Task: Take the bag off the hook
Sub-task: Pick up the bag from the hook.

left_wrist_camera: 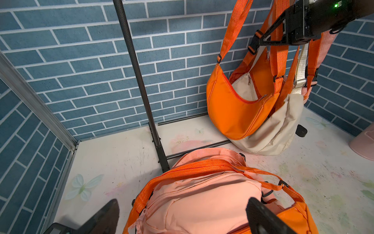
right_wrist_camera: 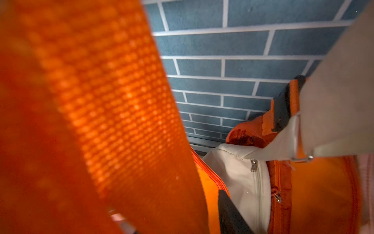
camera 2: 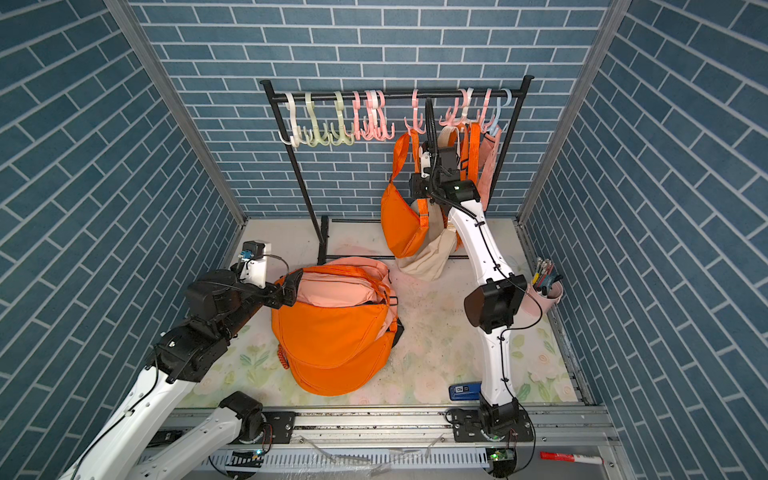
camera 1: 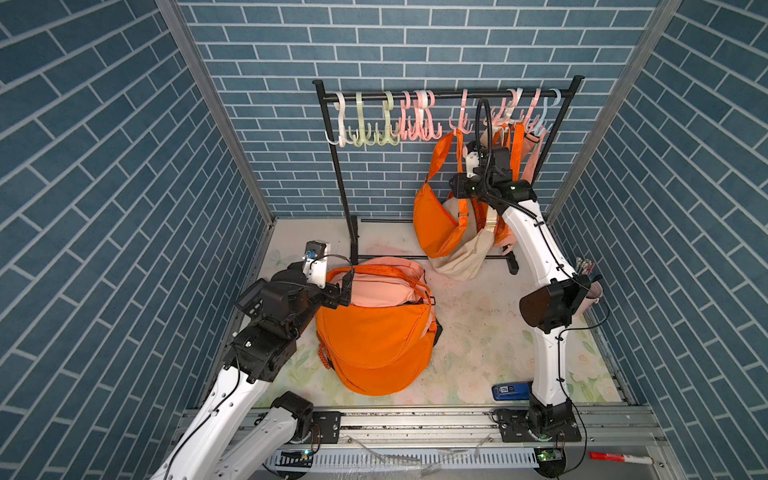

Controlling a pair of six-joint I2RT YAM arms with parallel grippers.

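While the orange bag (camera 1: 436, 220) hangs from a pink hook (camera 1: 459, 120) on the black rail (camera 1: 449, 95), the right fingers (right_wrist_camera: 228, 214) are up among the hanging straps with an orange strap (right_wrist_camera: 111, 101) between them. Whether they have pinched it I cannot tell. A cream bag (camera 1: 461, 257) hangs just behind the orange one, touching it. The left fingers (left_wrist_camera: 261, 216) are spread wide in the air above a pink bag (camera 1: 378, 291), which lies on an orange heap (camera 1: 374, 345) of bags.
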